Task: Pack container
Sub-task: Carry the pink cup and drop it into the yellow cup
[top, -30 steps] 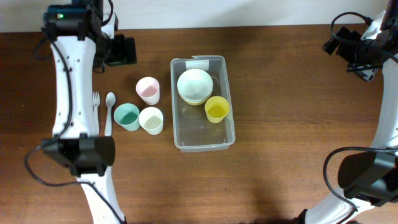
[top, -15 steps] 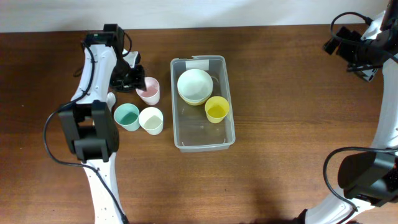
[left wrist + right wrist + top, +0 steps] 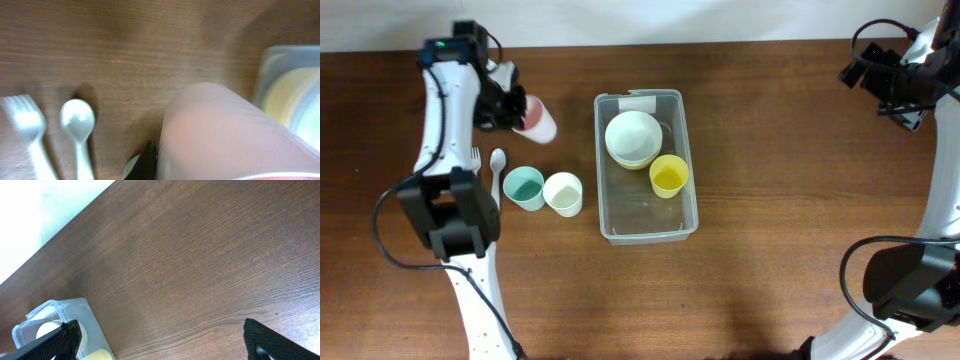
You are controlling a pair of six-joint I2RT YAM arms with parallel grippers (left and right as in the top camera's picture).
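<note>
The clear container (image 3: 645,212) stands mid-table, holding a pale bowl (image 3: 633,136) and a yellow cup (image 3: 669,175). My left gripper (image 3: 517,112) is shut on the pink cup (image 3: 537,119), which is raised off the table and tipped on its side, left of the container. In the left wrist view the pink cup (image 3: 225,135) fills the lower right, with one dark finger (image 3: 150,161) pressed against its wall; the other finger is hidden. The container's corner (image 3: 272,62) shows at the right. My right gripper (image 3: 160,345) stands open over bare wood at the far right, with nothing between its fingers.
A teal cup (image 3: 523,187) and a white cup (image 3: 563,193) stand left of the container. A white fork (image 3: 474,160) and spoon (image 3: 497,165) lie beside them, under the left arm. The container's near end holds nothing.
My left gripper came in to the pink cup, shut on it and lifted it up and to the left, tipping it over. The right arm has not moved.
</note>
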